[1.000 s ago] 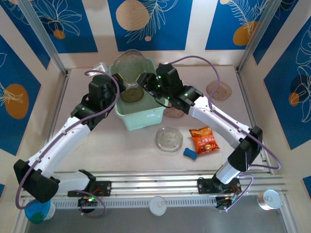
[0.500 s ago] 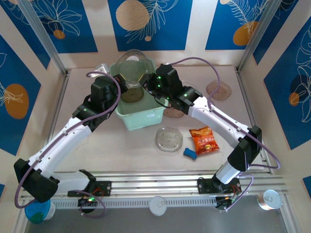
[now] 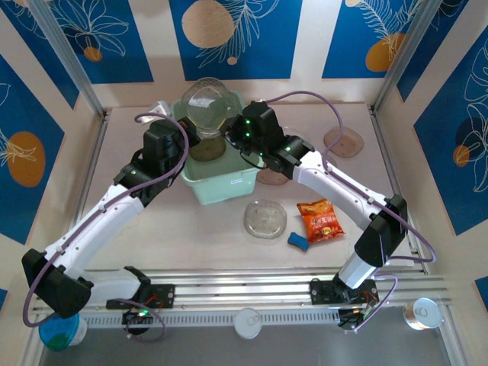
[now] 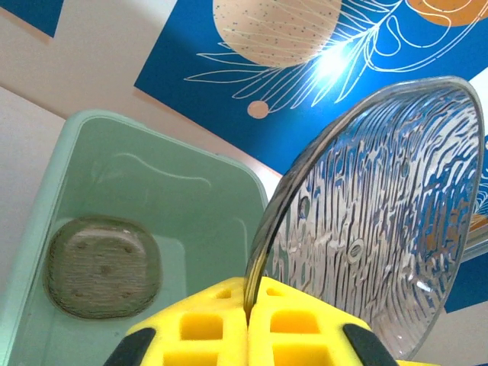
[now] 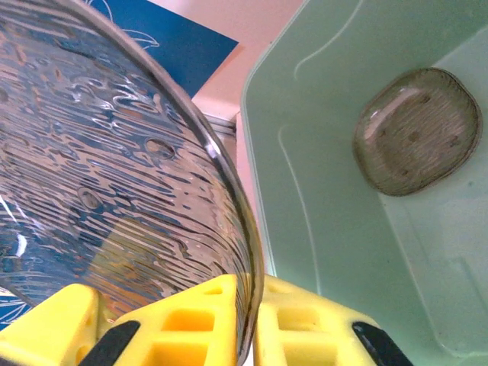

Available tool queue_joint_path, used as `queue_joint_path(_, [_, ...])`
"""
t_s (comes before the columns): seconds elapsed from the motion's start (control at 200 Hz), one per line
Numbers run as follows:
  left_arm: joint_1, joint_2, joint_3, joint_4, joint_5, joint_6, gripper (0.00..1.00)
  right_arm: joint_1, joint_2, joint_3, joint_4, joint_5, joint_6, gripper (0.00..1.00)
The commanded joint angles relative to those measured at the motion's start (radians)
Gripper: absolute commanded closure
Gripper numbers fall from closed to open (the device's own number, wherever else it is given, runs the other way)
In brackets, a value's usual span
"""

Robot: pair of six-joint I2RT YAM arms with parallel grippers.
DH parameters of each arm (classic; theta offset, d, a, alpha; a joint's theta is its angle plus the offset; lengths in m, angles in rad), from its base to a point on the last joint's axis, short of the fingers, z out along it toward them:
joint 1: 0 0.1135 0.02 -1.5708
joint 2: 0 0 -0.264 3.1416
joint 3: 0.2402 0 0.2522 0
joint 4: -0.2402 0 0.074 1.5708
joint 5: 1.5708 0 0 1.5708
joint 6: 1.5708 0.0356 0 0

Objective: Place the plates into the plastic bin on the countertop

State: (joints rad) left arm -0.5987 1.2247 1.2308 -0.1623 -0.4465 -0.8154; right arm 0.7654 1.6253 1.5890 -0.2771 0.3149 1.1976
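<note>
The left gripper (image 4: 248,297) was clamped on the rim of a clear plate (image 4: 374,221), held on edge above the bin (image 4: 152,183), where a brown plate (image 4: 103,267) already lay. The right gripper (image 5: 250,297) pinched that rim too. Next, probably, one releases and the other lowers it in.

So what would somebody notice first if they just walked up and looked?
The big see-through plate, standing on edge over the far end of the green bin, with the left claw and the right claw both pinching its rim. After that, the bright orange snack packet lying on the counter to the right of the bin.
</note>
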Motion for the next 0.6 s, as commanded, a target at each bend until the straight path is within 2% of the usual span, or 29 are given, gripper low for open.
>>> queue_joint_path(0.0, [-0.015, -0.022, 0.019, 0.010, 0.021, -0.017, 1.00, -0.002, 0.010, -0.011, 0.022, 0.031, 0.004, 0.88])
queue_joint_path(0.13, [-0.015, -0.020, 0.021, 0.000, 0.028, -0.016, 1.00, 0.000, 0.009, -0.010, 0.027, 0.033, 0.000, 0.90])
queue_joint_path(0.175, [-0.015, -0.020, 0.024, -0.012, 0.027, -0.010, 0.92, 0.000, 0.008, -0.011, 0.026, 0.034, 0.000, 0.91])
queue_joint_path(0.29, [-0.015, -0.023, 0.027, -0.041, 0.025, 0.012, 0.59, -0.001, 0.004, -0.020, 0.030, 0.045, 0.011, 0.92])
queue_joint_path(0.365, [-0.012, -0.031, 0.026, -0.063, 0.015, 0.030, 0.43, -0.002, 0.004, -0.017, 0.029, 0.048, 0.013, 0.93])
queue_joint_path(0.445, [-0.009, -0.043, 0.025, -0.083, 0.000, 0.060, 0.34, -0.003, 0.009, -0.005, 0.016, 0.057, 0.017, 0.93])
queue_joint_path(0.595, [0.026, -0.057, 0.054, -0.126, 0.011, 0.145, 0.28, -0.011, 0.031, 0.025, -0.044, 0.093, 0.076, 0.95])
